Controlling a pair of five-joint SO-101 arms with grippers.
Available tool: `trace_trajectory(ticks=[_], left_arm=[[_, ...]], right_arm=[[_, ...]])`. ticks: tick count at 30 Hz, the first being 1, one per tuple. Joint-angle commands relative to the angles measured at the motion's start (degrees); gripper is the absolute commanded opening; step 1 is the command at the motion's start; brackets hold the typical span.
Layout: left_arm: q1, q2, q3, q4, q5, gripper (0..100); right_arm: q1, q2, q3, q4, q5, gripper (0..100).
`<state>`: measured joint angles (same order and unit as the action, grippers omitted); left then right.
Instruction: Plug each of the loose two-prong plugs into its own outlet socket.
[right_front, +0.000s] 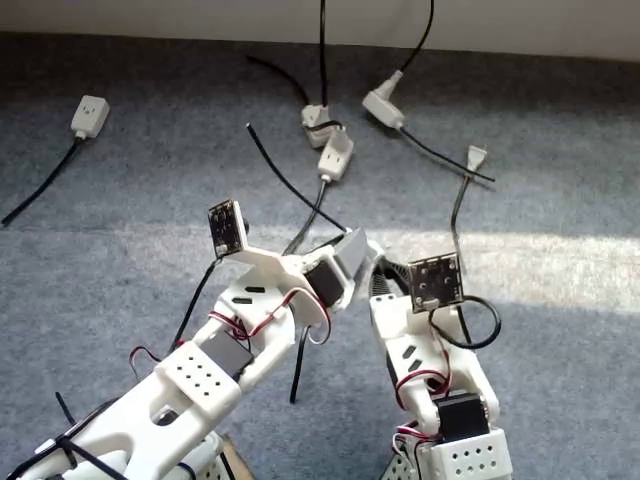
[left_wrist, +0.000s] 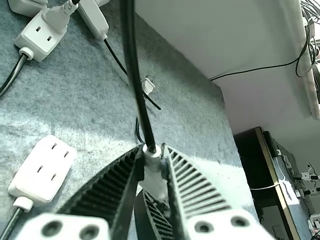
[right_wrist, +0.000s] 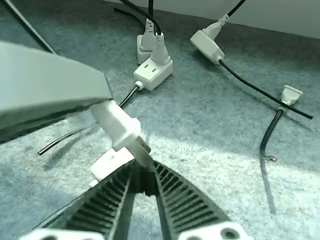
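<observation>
Over the grey carpeted worktop (right_front: 560, 200), the left tool (left_wrist: 153, 150) and the right tool (right_wrist: 145, 169) are being held close together. A white outlet socket (left_wrist: 42, 167) is lying near them. A two-prong plug (left_wrist: 153, 176) is being pinched at its body by the left tool and at its prongs by the right tool. Another loose plug (right_wrist: 291, 94) is lying well apart.

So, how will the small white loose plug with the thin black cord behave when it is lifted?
Likely light: the small white plug is tiny. Its thin black cord bends on the grey carpet, so it is probably floppy and would trail behind.
</observation>
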<state>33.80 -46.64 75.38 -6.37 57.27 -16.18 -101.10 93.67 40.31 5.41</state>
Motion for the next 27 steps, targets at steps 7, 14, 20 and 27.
trace_trajectory(ticks=[7,14,20,27], left_arm=[[-0.04,-0.22,-3.47,-0.35,-6.59,1],[0.22,-0.13,-2.33,-0.26,-6.68,1],[1.8,-0.22,-1.36,-0.26,-10.29,1],[4.09,-0.31,-0.13,-0.26,-10.64,1]], right_arm=[[-7.87,-0.75,-6.9,11.56,0.35,0.8],[-11.12,-0.75,-10.95,10.24,0.26,0.8],[-9.63,-0.75,-11.12,9.19,0.7,0.8],[-1.36,-0.13,-10.68,3.74,0.79,0.8]])
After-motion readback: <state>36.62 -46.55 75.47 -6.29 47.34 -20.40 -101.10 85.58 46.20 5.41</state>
